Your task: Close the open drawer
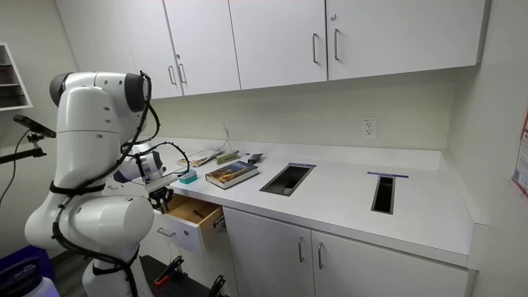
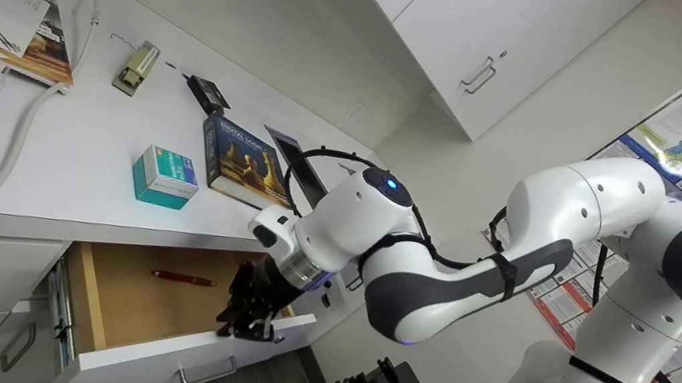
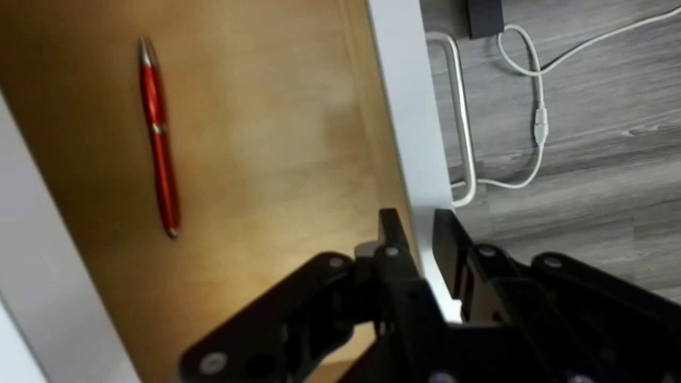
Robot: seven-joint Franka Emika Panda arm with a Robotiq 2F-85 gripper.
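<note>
My black two-fingered end effector (image 3: 416, 219) is right at the top rim of the flat white front panel (image 3: 415, 130) of the shallow, box-shaped, light tan wooden drawer (image 2: 140, 310). My two fingers (image 3: 448, 239) are a little way apart, with some of that white rim showing between them; I see no squeeze on anything, but I can't tell if they touch it. I think my job now is to push. One finger seems to be over the inside and one near the outside, so the outside one should do the work, low enough that it won't slip over the top. I should go slow and straight toward the flat-fronted white cabinet (image 1: 268, 243), since I'm off to one side, by one end of the shiny metal bar handle (image 3: 461, 114), and a crooked push may make the drawer stick. Near the end I'd lift up and out, so no finger gets pinched against the long white worktop (image 1: 342, 189), then finish by pushing on the front from outside. The drawer sticks well out below the worktop in both exterior views, so I'd say it is far from closed. Its inside is smooth tan wood, and a thin, shiny red pen with silver parts (image 3: 159, 139) lies in it, well apart from my fingers. A long grey metal rail (image 2: 61, 305) shows along one side, and I think that will help it roll in easily if I'm gentle.
</note>
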